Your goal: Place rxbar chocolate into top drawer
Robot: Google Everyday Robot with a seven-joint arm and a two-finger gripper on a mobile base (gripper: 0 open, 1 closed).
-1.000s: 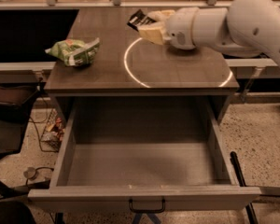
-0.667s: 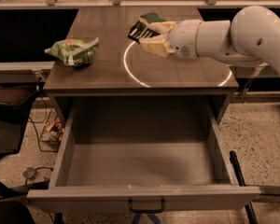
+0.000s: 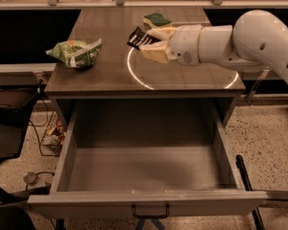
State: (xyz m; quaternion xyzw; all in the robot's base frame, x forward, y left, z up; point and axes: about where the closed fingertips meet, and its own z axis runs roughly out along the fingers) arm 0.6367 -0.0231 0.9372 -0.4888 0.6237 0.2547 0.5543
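Observation:
My gripper (image 3: 151, 43) reaches in from the right on its white arm and is shut on the rxbar chocolate (image 3: 137, 37), a small dark bar with white lettering. It holds the bar tilted, a little above the wooden counter top, left of centre. The top drawer (image 3: 146, 176) stands pulled wide open below the counter, its inside bare, with the black handle (image 3: 150, 212) on the front panel nearest me.
A green-and-white snack bag (image 3: 76, 52) lies on the counter's left part. A yellow sponge with a green top (image 3: 157, 20) sits at the back behind my gripper. A bright ring of light (image 3: 182, 66) marks the counter. Cables and a dark chair stand at the left on the floor.
My gripper has carried the bar to the left and slightly toward the counter's front edge. The sponge behind it has come into view.

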